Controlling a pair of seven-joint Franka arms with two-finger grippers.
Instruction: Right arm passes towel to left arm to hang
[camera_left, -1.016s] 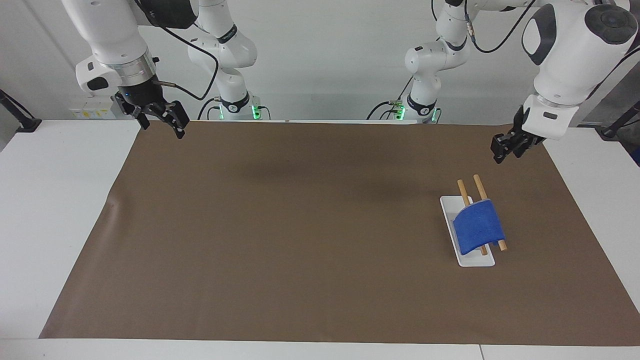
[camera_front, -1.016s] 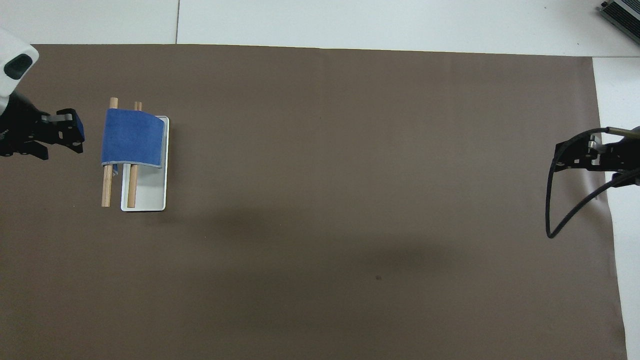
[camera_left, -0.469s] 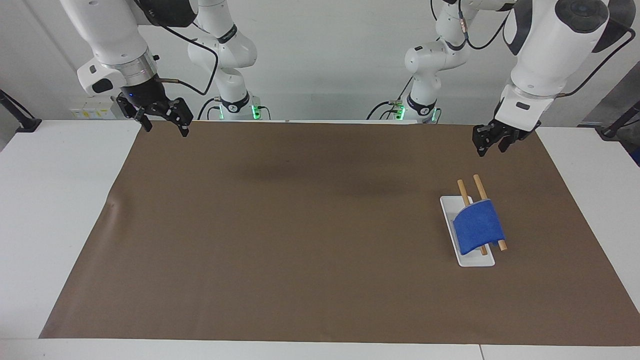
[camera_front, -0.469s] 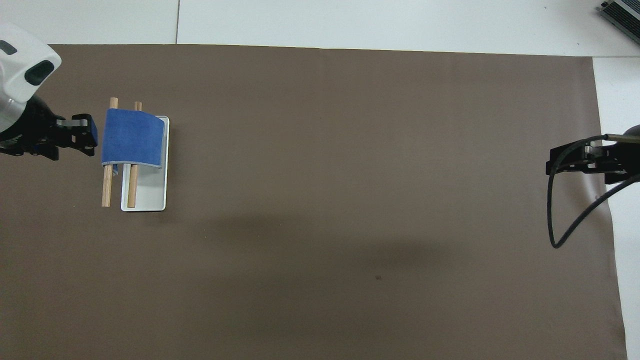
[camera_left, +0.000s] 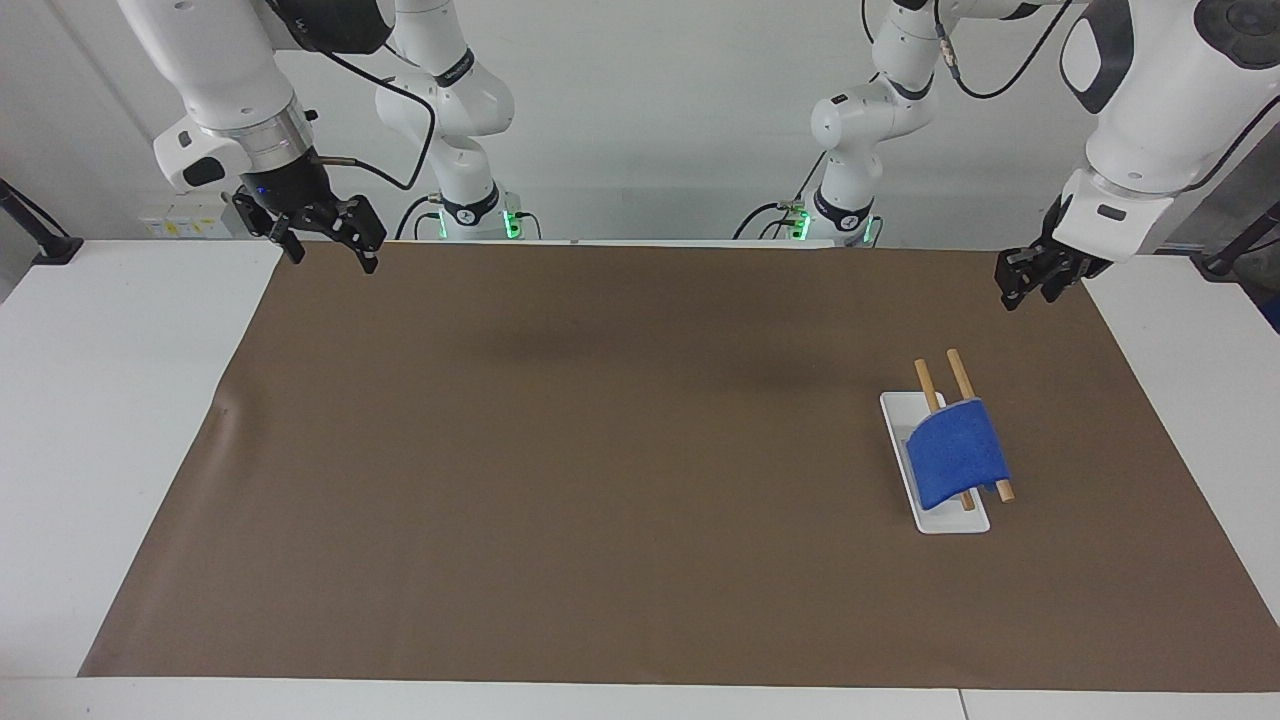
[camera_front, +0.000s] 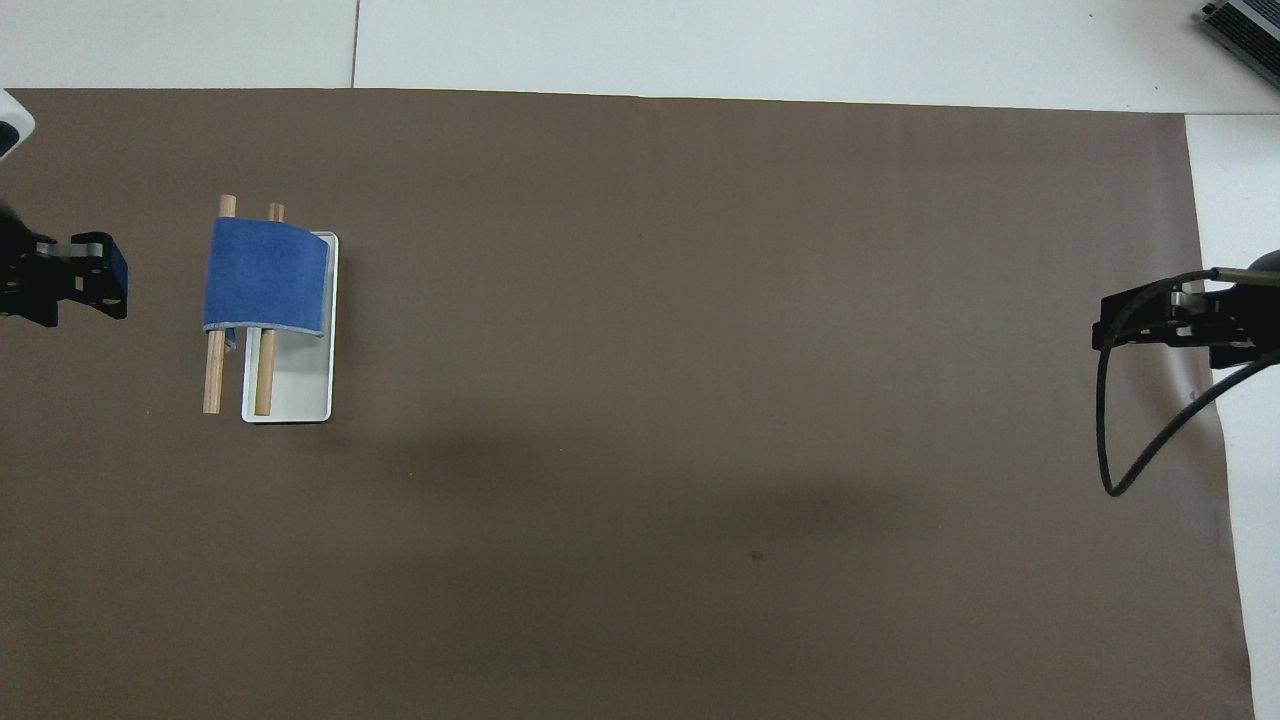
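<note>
The blue towel (camera_left: 955, 455) (camera_front: 265, 275) hangs draped over the two wooden rods (camera_left: 957, 370) (camera_front: 212, 375) of the rack, whose white base (camera_left: 950, 520) (camera_front: 295, 390) stands toward the left arm's end of the table. No gripper touches it. My left gripper (camera_left: 1025, 288) (camera_front: 105, 280) hovers over the mat's edge beside the rack, open and holding nothing. Over the mat's corner at the right arm's end, my right gripper (camera_left: 328, 255) (camera_front: 1110, 320) hangs wide open and holds nothing.
A brown mat (camera_left: 600, 480) (camera_front: 700, 400) covers most of the white table (camera_left: 110, 420). A black cable (camera_front: 1130, 450) loops down from the right wrist. A grey device (camera_front: 1245, 30) sits at the table's corner farthest from the robots.
The left gripper swung toward the rack and then back out to the mat's edge. The right gripper barely shifted. The towel stayed on the rods.
</note>
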